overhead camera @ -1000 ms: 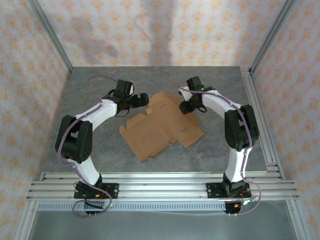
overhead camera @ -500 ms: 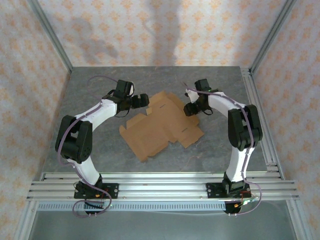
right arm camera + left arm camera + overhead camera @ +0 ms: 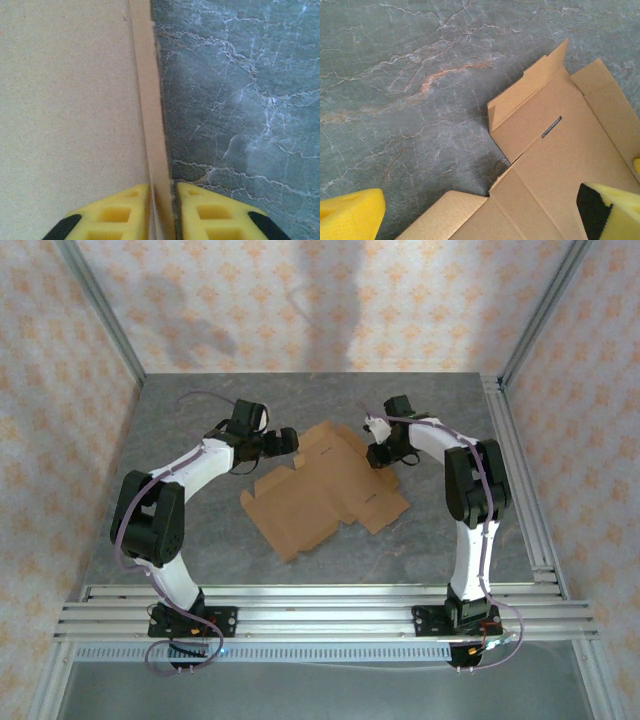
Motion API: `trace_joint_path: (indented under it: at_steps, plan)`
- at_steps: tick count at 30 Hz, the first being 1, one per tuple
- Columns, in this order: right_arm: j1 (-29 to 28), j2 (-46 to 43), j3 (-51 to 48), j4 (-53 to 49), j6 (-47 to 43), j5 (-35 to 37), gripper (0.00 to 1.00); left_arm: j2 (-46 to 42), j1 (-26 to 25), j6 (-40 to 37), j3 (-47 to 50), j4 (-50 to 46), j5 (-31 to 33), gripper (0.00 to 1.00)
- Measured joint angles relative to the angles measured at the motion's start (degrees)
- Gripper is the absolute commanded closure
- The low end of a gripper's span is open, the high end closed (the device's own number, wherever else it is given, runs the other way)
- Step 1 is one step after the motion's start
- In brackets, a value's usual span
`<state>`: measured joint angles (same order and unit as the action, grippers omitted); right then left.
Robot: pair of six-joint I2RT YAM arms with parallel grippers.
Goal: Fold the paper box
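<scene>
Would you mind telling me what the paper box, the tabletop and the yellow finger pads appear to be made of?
The paper box looks like plain brown cardboard: matte, with a fibrous grain, die-cut slots and creases. The tabletop looks like grey-green veined stone or a printed imitation, with a dull sheen. The finger pads are yellow, probably moulded plastic or rubber, with recessed cells.

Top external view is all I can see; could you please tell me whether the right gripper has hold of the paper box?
Observer: Not yet, in the right wrist view the right gripper is still closing on a narrow flap along the edge of the paper box between its yellow pads.
Operator: Is the left gripper gripping?
Observer: No, the left gripper stands wide open, one finger over the table, the other over the paper box.
</scene>
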<state>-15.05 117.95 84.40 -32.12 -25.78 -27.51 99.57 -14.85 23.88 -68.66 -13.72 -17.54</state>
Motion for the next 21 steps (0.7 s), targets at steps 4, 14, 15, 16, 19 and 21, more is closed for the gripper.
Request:
trace_joint_path:
  at_steps: [4, 14, 15, 16, 19, 21]
  plan:
    - [-0.07, 0.0, 0.11, -0.31, -0.15, -0.2, 0.76, -0.02, 0.0, -0.37, 0.0, -0.33, 0.0, 0.0]
    - [-0.39, 1.33, 2.32, -1.95, -0.98, -0.61, 0.85, -0.24, 0.0, -0.83, 0.0, -1.07, 0.0, 0.0]
    - [-0.39, 1.57, 2.64, -2.21, -1.07, -0.66, 0.82, -0.24, 0.0, -0.96, 0.0, -1.07, 0.02, 0.0]
    - [-0.39, 1.81, 2.91, -2.36, -1.11, -0.66, 0.79, -0.26, 0.0, -1.05, 0.0, -1.09, 0.02, 0.0]
    - [-0.39, 2.58, 3.72, -2.89, -1.46, -0.63, 0.8, -0.5, 0.0, -1.29, 0.0, -1.33, 0.02, 0.0]
    - [-0.39, 3.13, 4.2, -3.1, -1.64, -0.63, 0.85, -0.74, 0.0, -1.4, 0.0, -1.51, 0.02, 0.0]
